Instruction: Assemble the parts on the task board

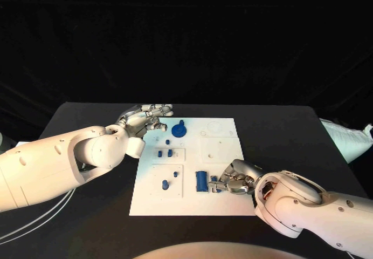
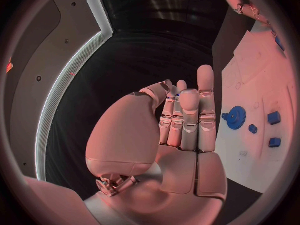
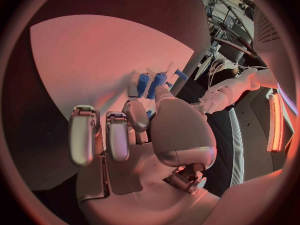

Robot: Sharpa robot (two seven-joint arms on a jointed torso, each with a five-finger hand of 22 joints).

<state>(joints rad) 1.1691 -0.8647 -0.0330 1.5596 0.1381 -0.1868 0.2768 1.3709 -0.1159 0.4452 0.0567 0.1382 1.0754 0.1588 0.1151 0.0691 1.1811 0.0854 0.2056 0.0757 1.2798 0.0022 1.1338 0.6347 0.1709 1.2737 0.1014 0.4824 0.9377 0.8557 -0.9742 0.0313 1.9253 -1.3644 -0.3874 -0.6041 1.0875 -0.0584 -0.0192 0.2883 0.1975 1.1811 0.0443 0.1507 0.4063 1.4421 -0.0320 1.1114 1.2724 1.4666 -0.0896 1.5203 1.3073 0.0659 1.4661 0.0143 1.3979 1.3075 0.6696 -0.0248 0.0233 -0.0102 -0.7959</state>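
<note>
Left hand (image 1: 146, 116) hovers empty, fingers loosely apart, at the board's (image 1: 221, 205) far left corner; right hand (image 1: 237, 178) pinches a blue bar (image 1: 201, 181) near its front edge; black worktop (image 1: 288, 129) surrounds.

Your head view is evenly lit and sharp against black surroundings; both wrist views glow reddish (fisheye bending every edge), with dark rims.
</note>
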